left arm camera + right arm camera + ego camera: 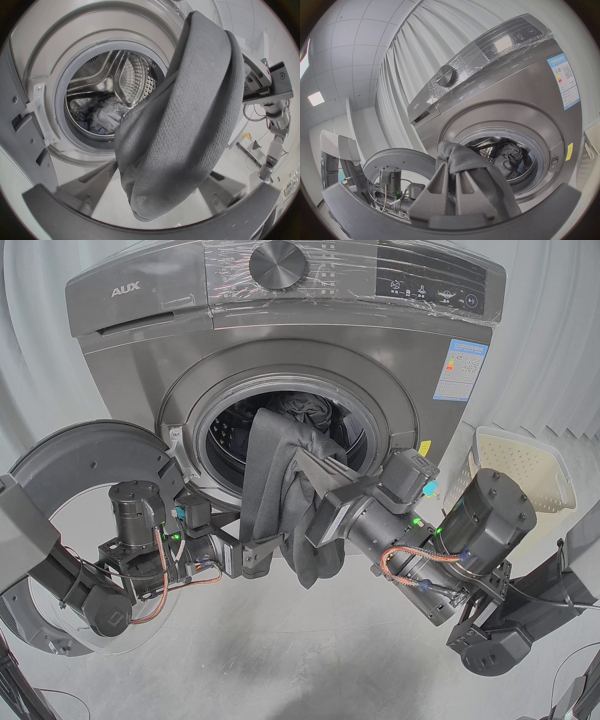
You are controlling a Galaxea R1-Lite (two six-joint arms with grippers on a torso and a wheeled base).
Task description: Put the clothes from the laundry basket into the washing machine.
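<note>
The dark garment (275, 502) hangs long-axis down from the raised right pincer (453, 172), which is clamped on its fold. Below, the left pincer (272, 546) gapes wide, tilted downward.

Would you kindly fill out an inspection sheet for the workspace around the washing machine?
Surface: grey floor in front of the machine.
Job's things: washing machine with its door swung open; dark garment held up in front of the drum opening, hanging free; other clothes inside the drum; laundry basket on the machine's right.
Clutter: nothing seen.
Pincers: right pincer shut on the garment at the opening; left pincer open at its hanging lower part.
Cables: orange cables loop along both wrists, clear of the garment.
Surroundings: pale curtain behind.
</note>
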